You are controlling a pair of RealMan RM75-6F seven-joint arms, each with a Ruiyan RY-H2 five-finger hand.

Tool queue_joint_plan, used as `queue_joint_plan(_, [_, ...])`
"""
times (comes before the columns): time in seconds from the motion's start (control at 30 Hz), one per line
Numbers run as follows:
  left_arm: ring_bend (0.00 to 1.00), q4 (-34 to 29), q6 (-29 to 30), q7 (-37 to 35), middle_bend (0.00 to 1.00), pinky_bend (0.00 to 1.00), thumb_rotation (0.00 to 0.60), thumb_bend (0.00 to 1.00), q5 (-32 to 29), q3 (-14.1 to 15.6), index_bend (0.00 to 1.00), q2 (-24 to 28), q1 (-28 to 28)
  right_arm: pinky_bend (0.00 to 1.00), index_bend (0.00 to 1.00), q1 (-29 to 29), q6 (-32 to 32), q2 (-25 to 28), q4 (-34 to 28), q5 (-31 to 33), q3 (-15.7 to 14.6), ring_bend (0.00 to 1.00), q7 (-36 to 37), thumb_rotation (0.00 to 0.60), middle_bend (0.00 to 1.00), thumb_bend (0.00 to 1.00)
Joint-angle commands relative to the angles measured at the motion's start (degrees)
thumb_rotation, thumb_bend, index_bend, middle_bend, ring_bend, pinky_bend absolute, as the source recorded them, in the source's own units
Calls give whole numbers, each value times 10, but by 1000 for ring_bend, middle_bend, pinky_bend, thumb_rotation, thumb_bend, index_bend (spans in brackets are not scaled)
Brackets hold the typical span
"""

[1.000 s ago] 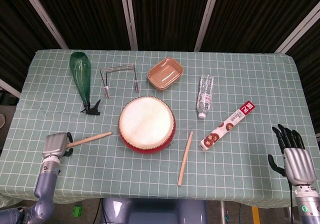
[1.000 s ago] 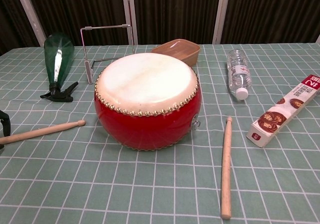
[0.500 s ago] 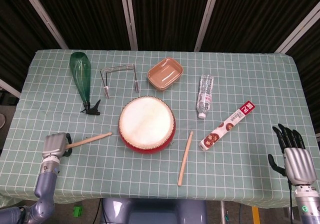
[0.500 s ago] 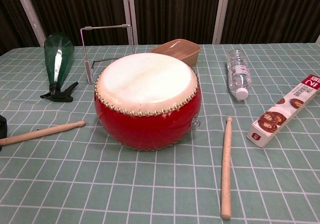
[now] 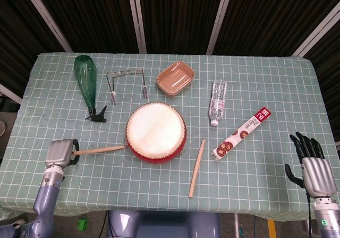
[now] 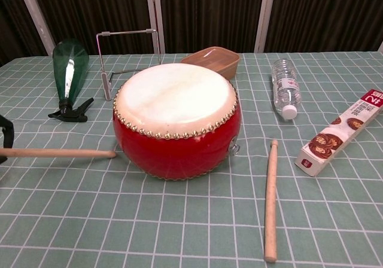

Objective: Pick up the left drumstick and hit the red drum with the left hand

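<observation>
The red drum (image 5: 156, 132) with a pale skin sits mid-table, large in the chest view (image 6: 177, 118). My left hand (image 5: 59, 153) is at the table's near left and holds the butt of the left drumstick (image 5: 100, 150). That stick runs level to the right, and its tip touches or nearly touches the drum's left side (image 6: 111, 154). In the chest view only a dark edge of the left hand (image 6: 5, 137) shows. A second drumstick (image 5: 196, 168) lies right of the drum. My right hand (image 5: 312, 167) hangs at the near right, fingers apart, holding nothing.
Behind the drum are a green spray bottle (image 5: 87, 85), a metal wire frame (image 5: 126, 82), a brown dish (image 5: 175, 78) and a water bottle (image 5: 218, 101). A long snack box (image 5: 241, 132) lies right of the second stick.
The left drumstick has swung from pointing up-right to lying level, its tip moving right to the drum's left side. The left hand shifted slightly. The right hand stayed still.
</observation>
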Motion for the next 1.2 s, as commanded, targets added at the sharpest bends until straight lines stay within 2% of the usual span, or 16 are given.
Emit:
queue_joint_plan(0.03, [1000, -101, 57, 5, 1000, 976, 600, 450, 92, 10, 711, 68, 10, 36, 0, 0, -1, 0, -1, 1, 0, 0, 1, 600, 0, 437])
queue_joint_plan(0.2, [1000, -214, 73, 9, 1000, 976, 600, 449, 139, 17, 718, 146, 18, 36, 0, 0, 0, 0, -2, 0, 0, 0, -1, 600, 0, 437])
queue_joint_plan(0.33, [1000, -281, 80, 15, 1000, 976, 600, 450, 162, 13, 719, 198, 19, 36, 0, 0, 1, -1, -1, -1, 0, 0, -2, 600, 0, 435])
queue_joint_plan(0.43, [1000, -308, 89, 10, 1000, 976, 600, 449, 180, 0, 719, 212, 16, 36, 0, 0, 1, -1, -1, 0, 0, 0, -2, 600, 0, 435])
queue_joint_plan(0.57, [1000, -316, 97, -3, 1000, 976, 600, 449, 183, -36, 719, 197, -2, 36, 0, 0, 0, -1, -1, 1, 0, 0, -3, 600, 0, 436])
queue_joint_plan(0.67, [1000, -292, 111, -14, 1000, 976, 600, 448, 194, -72, 719, 155, -23, 36, 0, 0, 0, -1, -1, 1, 0, 0, -3, 600, 0, 436])
queue_joint_plan(0.8, [1000, -220, 136, -28, 1000, 976, 600, 447, 221, -113, 719, 68, -58, 36, 0, 0, -2, -1, -1, 3, 1, 0, -2, 600, 0, 436])
queue_joint_plan(0.93, [1000, -132, 148, -43, 1000, 976, 600, 446, 245, -135, 719, -16, -92, 36, 0, 1, -3, 0, -1, 3, 1, 0, -1, 600, 0, 436])
queue_joint_plan(1.0, [1000, -83, 148, -48, 1000, 976, 600, 446, 253, -135, 719, -54, -105, 36, 0, 1, -3, -1, -1, 3, 1, 0, 0, 600, 0, 436])
queue_joint_plan(1.1, [1000, -19, 118, -31, 1000, 976, 600, 446, 228, -111, 720, -89, -114, 36, 0, 1, 0, -2, 2, -1, 1, 0, 1, 600, 0, 436])
queue_joint_plan(1.17, [1000, 5, 77, 20, 1000, 976, 600, 446, 168, -88, 721, -96, -116, 36, 0, 1, 0, -2, 3, -2, 0, 0, 2, 600, 0, 436])
queue_joint_plan(1.2, [1000, 10, 45, 86, 1000, 976, 600, 446, 110, -68, 722, -88, -119, 36, 0, 1, -1, -2, 3, -2, 0, 0, 3, 600, 0, 436])
